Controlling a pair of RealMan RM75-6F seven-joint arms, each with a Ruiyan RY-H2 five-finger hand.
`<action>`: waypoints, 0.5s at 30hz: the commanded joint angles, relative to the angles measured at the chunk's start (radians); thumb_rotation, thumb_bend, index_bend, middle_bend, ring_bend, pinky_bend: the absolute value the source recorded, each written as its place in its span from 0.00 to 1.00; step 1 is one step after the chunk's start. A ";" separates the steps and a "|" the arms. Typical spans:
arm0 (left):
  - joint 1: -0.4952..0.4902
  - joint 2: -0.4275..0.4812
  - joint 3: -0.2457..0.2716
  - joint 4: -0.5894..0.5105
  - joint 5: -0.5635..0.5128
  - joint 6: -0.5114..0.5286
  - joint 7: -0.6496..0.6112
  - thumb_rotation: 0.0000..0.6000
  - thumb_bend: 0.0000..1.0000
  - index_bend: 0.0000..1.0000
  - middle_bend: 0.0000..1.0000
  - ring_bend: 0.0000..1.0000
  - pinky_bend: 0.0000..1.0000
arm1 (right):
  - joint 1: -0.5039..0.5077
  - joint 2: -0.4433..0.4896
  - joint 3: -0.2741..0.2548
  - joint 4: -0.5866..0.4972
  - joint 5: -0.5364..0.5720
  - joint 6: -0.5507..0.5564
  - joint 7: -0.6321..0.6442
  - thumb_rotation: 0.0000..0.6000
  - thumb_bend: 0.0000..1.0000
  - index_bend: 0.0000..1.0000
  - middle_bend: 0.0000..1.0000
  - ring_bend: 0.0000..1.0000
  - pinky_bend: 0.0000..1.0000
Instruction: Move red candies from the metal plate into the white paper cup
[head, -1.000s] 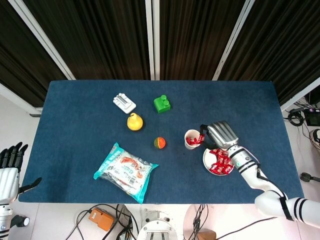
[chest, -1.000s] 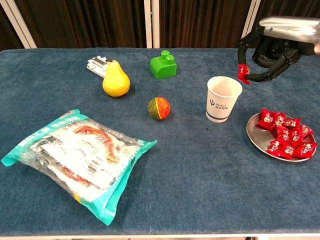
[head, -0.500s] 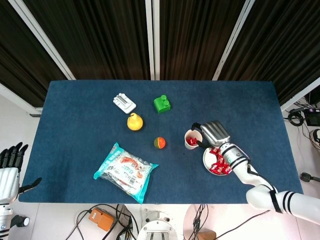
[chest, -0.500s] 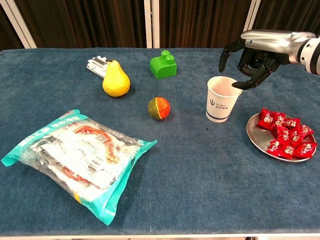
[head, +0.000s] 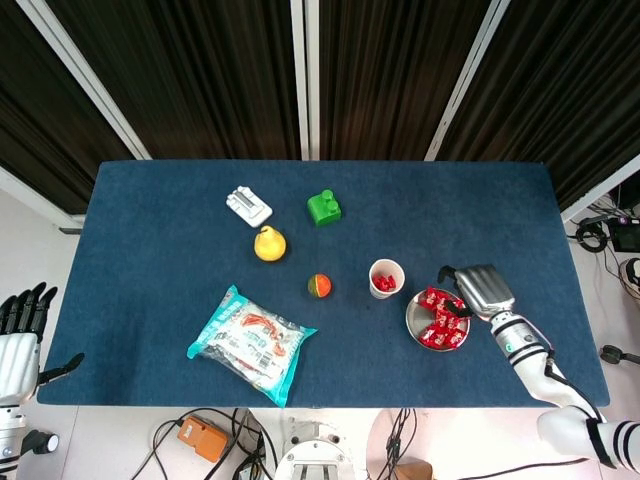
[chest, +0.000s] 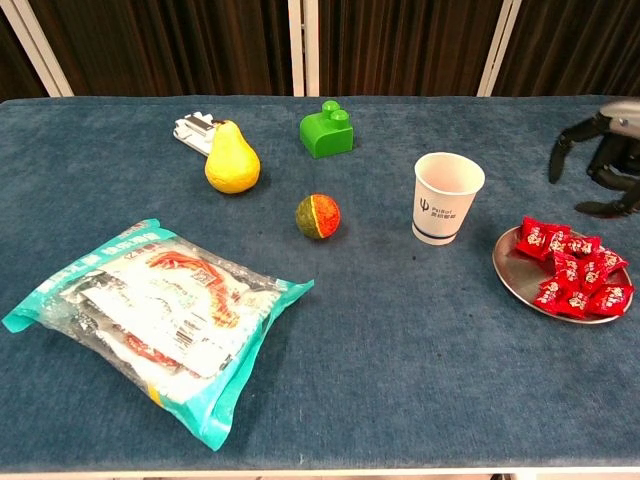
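now the right hand (head: 478, 288) hovers with fingers (chest: 557, 157) spread, empty, beside crinkly red candies (head: 439, 318) on the round metal plate (chest: 520, 282).

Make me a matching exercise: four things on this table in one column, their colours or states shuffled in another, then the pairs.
1. pear
2. block
3. cup
4. right hand

A. green
B. open, above the plate's far edge
C. yellow
D. white, holding red candies

Pairs: 1-C, 2-A, 3-D, 4-B
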 joint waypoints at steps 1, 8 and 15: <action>-0.001 -0.003 0.002 0.000 0.005 0.001 0.001 1.00 0.00 0.00 0.00 0.00 0.00 | -0.011 -0.004 -0.014 0.027 0.026 -0.021 -0.012 1.00 0.46 0.49 0.92 1.00 1.00; 0.001 -0.003 0.003 -0.006 0.006 0.006 0.007 1.00 0.00 0.00 0.00 0.00 0.00 | -0.003 -0.052 -0.007 0.092 0.038 -0.058 -0.011 1.00 0.46 0.50 0.92 1.00 1.00; 0.005 0.001 0.003 -0.014 0.005 0.012 0.013 1.00 0.00 0.00 0.00 0.00 0.00 | 0.021 -0.089 0.005 0.127 0.053 -0.102 -0.026 1.00 0.46 0.49 0.92 1.00 1.00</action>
